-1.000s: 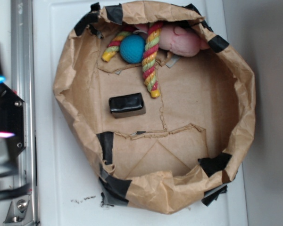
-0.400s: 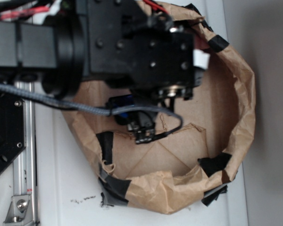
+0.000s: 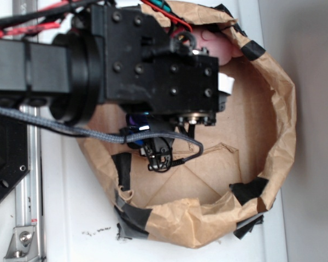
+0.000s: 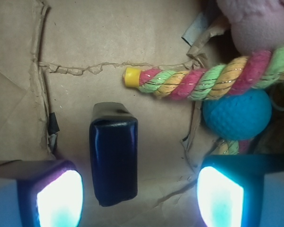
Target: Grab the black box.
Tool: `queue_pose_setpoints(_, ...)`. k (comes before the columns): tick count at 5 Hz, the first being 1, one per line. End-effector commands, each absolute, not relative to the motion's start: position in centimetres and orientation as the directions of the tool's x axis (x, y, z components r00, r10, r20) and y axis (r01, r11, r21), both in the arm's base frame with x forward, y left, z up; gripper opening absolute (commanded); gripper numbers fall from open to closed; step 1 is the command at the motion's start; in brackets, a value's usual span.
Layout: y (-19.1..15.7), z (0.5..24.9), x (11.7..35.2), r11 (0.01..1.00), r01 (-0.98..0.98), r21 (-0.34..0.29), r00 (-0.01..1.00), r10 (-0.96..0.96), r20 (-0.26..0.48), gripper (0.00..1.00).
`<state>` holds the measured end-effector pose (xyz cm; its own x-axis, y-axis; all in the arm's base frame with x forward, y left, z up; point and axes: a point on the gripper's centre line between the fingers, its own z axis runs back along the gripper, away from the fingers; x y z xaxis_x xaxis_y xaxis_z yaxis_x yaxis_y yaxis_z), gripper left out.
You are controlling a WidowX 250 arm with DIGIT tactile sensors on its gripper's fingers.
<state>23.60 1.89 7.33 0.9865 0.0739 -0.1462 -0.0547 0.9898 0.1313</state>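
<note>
Swung in over the crumpled brown paper bag (image 3: 273, 98) from off to the side within the last second, and shifted slightly in the last fraction of that, so that the black arm now hides most of the bag floor in the exterior view. Tool (image 4: 139, 191) spread wide in the wrist view, with its two glowing pads at the lower corners and open floor between them. Small glossy black rectangular block (image 4: 113, 161) lying flat on the bag floor between the pads, much nearer the left-hand pad in that view, long axis running away from the tool, touching neither pad. Beyond it, further from the tool, the yellow-tipped multicoloured twisted rope (image 4: 213, 78), the dimpled blue ball (image 4: 239, 116) and a soft pink plush toy (image 4: 255, 23), all apart from the block. Probably light and rigid, judging by its crisp edges; shiny wrapping likely slippery, so best pinched across the two long side faces near mid-length, well down the sides rather than at the rounded top edge. Needs recentring toward the block before closing. In the exterior view, only a glint of the block (image 3: 138, 121) showing below the wrist.
</note>
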Motion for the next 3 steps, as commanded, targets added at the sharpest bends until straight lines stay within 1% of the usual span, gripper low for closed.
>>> queue_pose_setpoints(1,2.4,2.5,22.7,0.99,-0.034,0.137,0.976,0.062,-0.21,1.0)
queue_pose_setpoints(2,1.6,-0.4,22.2,0.99,0.014,0.139,0.98,0.014,-0.201,0.97)
queue_pose_setpoints(3,1.0,0.4,22.1,0.995,-0.01,0.103,0.979,0.031,-0.203,0.0)
